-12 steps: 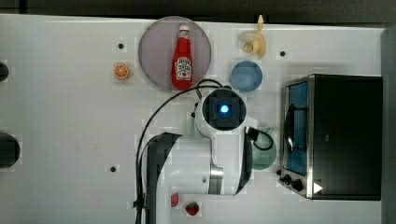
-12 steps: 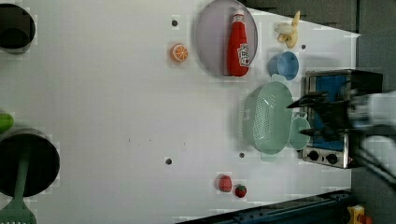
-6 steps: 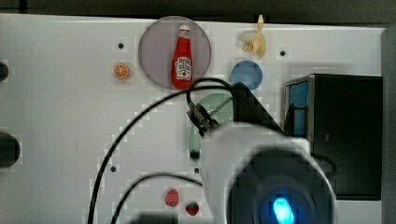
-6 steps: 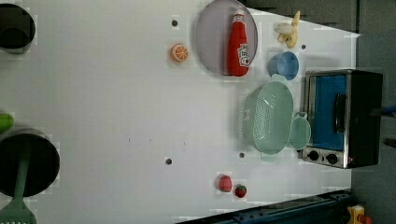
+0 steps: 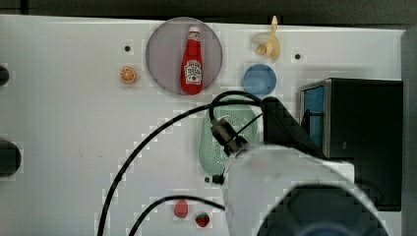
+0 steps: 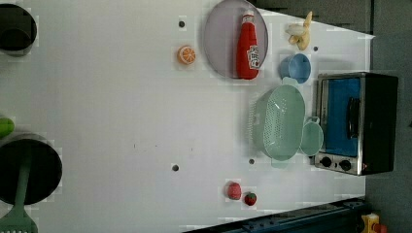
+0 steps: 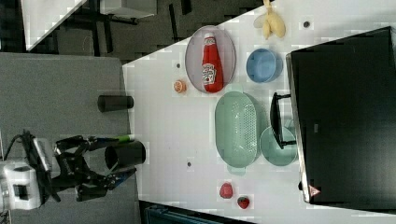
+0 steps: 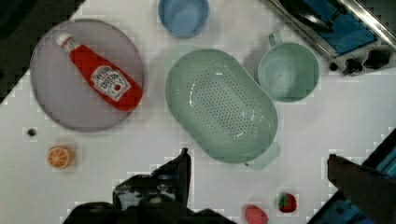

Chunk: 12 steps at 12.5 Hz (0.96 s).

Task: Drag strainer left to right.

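The strainer (image 6: 278, 122) is a pale mint-green oblong basin with rows of tiny holes. It rests on the white table beside the mint mug (image 6: 311, 138) and in front of the toaster oven (image 6: 354, 124). In the top view my white arm (image 5: 290, 191) covers the right part of the strainer (image 5: 219, 142). In the wrist view the strainer (image 8: 220, 105) lies far below my gripper (image 8: 259, 161), which is open wide with nothing between its fingers. In the right view the gripper (image 7: 114, 156) hangs at the right view's lower left, well away from the strainer (image 7: 236, 128).
A ketchup bottle (image 5: 193, 61) lies on a grey plate (image 5: 162, 54). A blue bowl (image 5: 259, 79), a banana (image 5: 269, 44) and an orange slice (image 5: 128, 74) sit nearby. Two strawberries (image 5: 181, 209) lie near the front edge. A black cup (image 6: 24, 165) holds a spatula.
My arm has risen toward the top camera and left the left view. The strainer has stayed in place. The gripper stays open.
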Each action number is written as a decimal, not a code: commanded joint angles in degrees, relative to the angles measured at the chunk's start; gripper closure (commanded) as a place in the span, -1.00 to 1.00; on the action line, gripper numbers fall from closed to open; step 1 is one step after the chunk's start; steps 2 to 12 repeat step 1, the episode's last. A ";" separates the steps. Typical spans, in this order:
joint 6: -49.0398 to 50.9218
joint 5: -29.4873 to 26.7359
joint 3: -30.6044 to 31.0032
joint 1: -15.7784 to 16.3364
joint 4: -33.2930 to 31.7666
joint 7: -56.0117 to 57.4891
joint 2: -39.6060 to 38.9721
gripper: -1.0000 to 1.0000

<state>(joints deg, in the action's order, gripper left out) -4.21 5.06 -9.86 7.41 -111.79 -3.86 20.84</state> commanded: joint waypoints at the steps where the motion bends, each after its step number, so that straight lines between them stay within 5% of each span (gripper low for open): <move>1: 0.97 -0.75 -0.31 -1.00 -1.88 3.57 -1.96 -1.00; 12: 0.97 -0.75 -0.31 -1.00 -1.88 3.57 -1.96 -1.00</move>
